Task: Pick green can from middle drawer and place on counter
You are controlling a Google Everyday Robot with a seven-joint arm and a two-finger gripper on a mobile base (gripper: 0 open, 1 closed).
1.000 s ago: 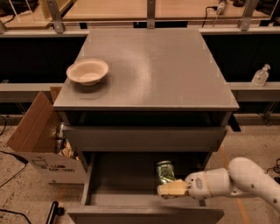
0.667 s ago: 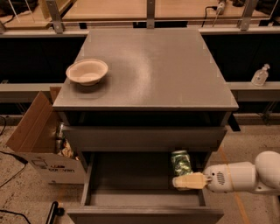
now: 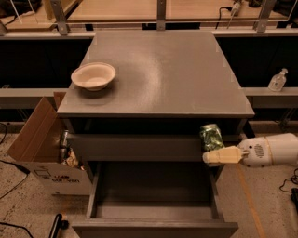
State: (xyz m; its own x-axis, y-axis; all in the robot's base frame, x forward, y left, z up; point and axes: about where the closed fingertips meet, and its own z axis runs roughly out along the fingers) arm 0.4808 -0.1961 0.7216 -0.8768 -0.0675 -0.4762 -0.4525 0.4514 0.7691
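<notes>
The green can [image 3: 211, 136] is up in the air at the right, in front of the closed upper drawer front and just below the counter [image 3: 158, 69] edge. My gripper [image 3: 210, 149] reaches in from the right on a white arm and is shut on the can; one tan finger [image 3: 222, 155] shows under it. The middle drawer [image 3: 153, 188] is pulled open below, and its grey floor is bare.
A beige bowl [image 3: 93, 76] sits on the counter's left side. An open cardboard box [image 3: 37, 144] stands on the floor at the left. A clear pump bottle [image 3: 278, 80] stands on a ledge at the right. A pale wooden surface with metal posts [image 3: 139, 9] lies behind.
My gripper has lifted the can out of the drawer, up and to the right, to just below the counter edge.
</notes>
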